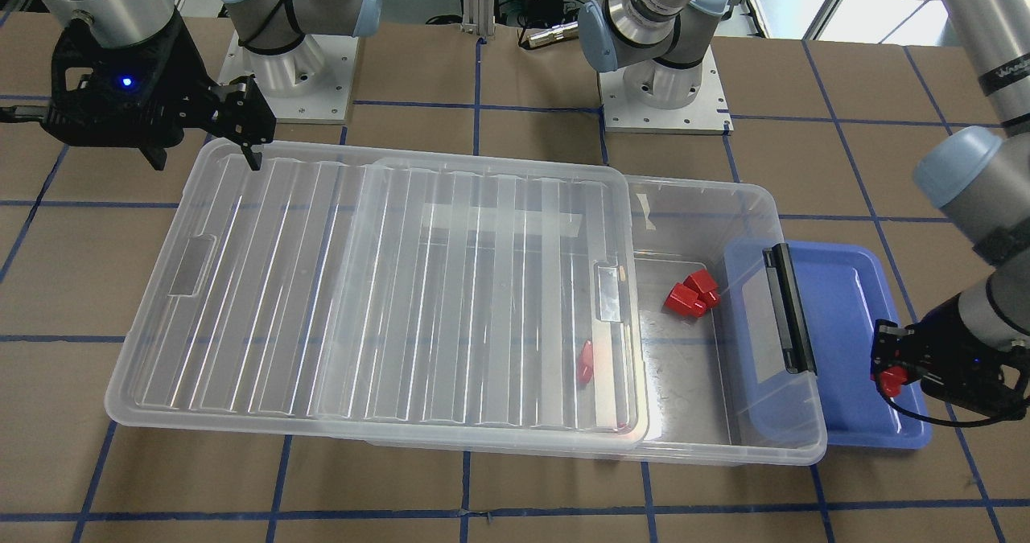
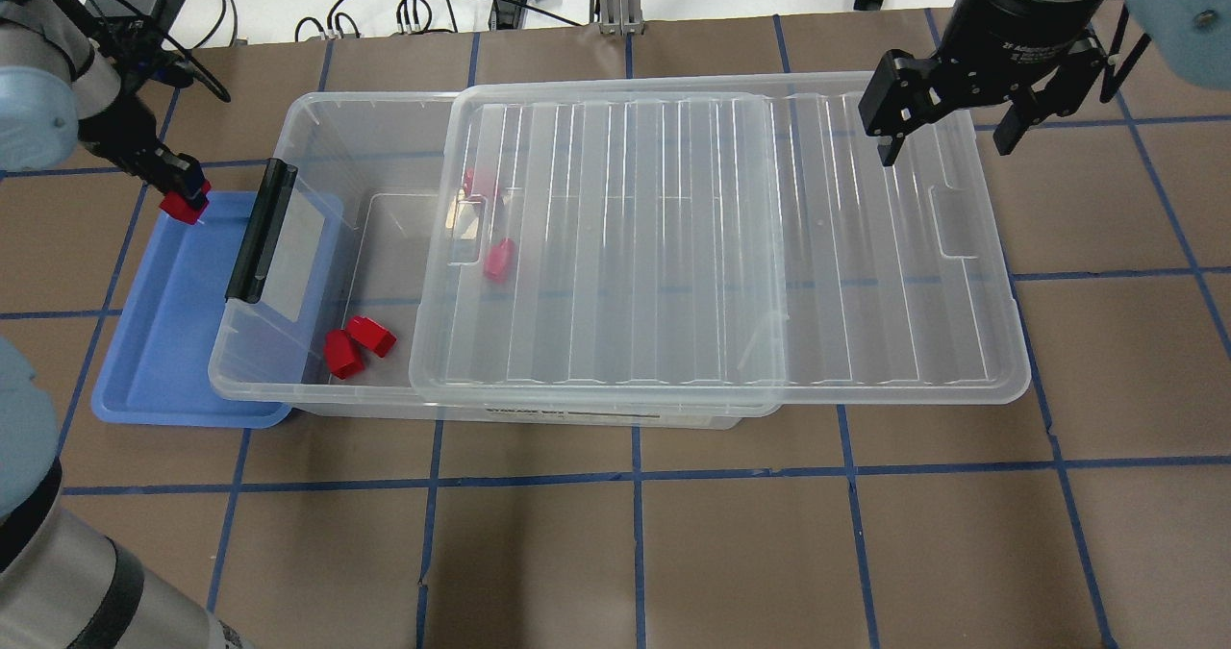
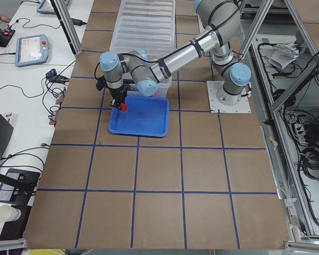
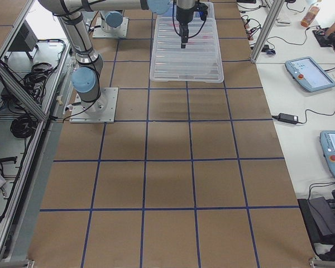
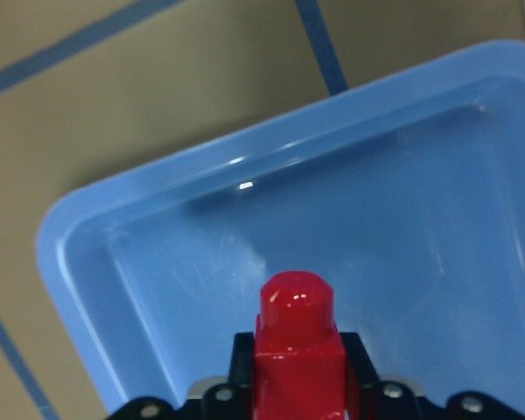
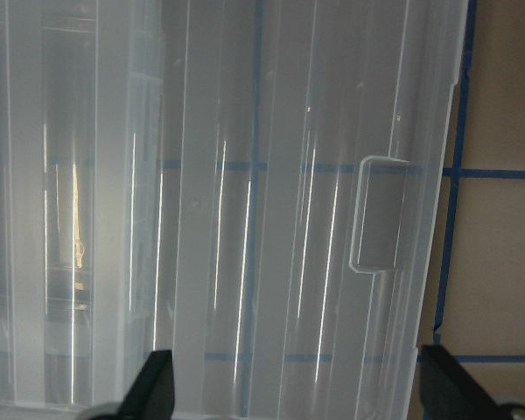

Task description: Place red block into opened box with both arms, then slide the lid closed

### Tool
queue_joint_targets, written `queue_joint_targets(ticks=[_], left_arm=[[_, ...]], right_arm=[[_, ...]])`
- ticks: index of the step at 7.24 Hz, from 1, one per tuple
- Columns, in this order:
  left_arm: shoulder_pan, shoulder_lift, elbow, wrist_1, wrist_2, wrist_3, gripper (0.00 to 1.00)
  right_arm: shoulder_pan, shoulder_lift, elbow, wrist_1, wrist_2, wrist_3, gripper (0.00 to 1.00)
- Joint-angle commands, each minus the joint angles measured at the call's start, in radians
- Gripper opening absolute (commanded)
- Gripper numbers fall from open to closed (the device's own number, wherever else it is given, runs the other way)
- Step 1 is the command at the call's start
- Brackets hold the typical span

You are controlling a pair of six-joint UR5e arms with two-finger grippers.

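Observation:
My left gripper [image 1: 889, 366] is shut on a red block [image 1: 891, 380], holding it just above a corner of the blue tray [image 1: 853, 285]. In the left wrist view the red block [image 5: 297, 350] stands stub-forward between the fingers. The clear box [image 2: 317, 111] has its lid [image 2: 721, 245] slid toward my right side, so the end by the black latch bar [image 2: 260, 231] is uncovered. Two red blocks [image 2: 356, 341] lie together in that uncovered part. Another red block [image 2: 498, 258] shows through the lid. My right gripper [image 2: 944, 149] hangs open over the lid's right end.
The blue tray [image 2: 163, 341] lies partly under the box's latch end on my left side. The lid overhangs the box on my right side. Brown table surface with blue tape lines surrounds the box. Both arm bases [image 1: 660, 84] stand behind it.

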Motion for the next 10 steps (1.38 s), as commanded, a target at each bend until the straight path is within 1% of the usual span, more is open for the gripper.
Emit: queue_joint_targets(ticks=[1, 2, 3, 4, 5, 6, 7, 8, 10], left_arm=[[-0.100, 0.057, 0.122, -0.209, -0.011, -0.194, 0.02], [-0.160, 0.092, 0.098, -0.231, -0.040, -0.278, 0.02], [-0.206, 0.115, 0.045, -0.235, -0.046, -0.415, 0.00], [-0.246, 0.137, -0.039, -0.216, -0.063, -0.527, 0.00], [-0.284, 0.154, -0.102, -0.139, -0.072, -0.617, 0.00], [-0.324, 0.158, -0.158, -0.081, -0.068, -0.663, 0.00], [-0.337, 0.157, -0.214, 0.036, -0.063, -0.656, 0.00], [-0.325, 0.128, -0.258, 0.127, -0.064, -0.645, 0.00], [-0.282, 0.109, -0.278, 0.140, -0.072, -0.639, 0.00]], right_arm=[[-0.002, 0.000, -0.001, 0.001, -0.001, -0.002, 1.00], [-0.002, 0.000, -0.001, 0.001, -0.001, -0.002, 1.00], [-0.002, 0.000, 0.001, 0.001, -0.001, -0.002, 1.00], [-0.002, 0.000, 0.001, 0.001, -0.001, -0.002, 1.00], [-0.004, 0.000, 0.001, 0.001, -0.001, -0.002, 1.00], [-0.004, 0.000, 0.002, 0.001, -0.001, -0.002, 1.00], [-0.004, 0.000, 0.004, 0.001, -0.001, -0.003, 1.00], [-0.005, 0.002, 0.004, 0.001, -0.001, -0.005, 1.00], [-0.014, 0.002, 0.005, 0.001, -0.004, -0.010, 1.00]])
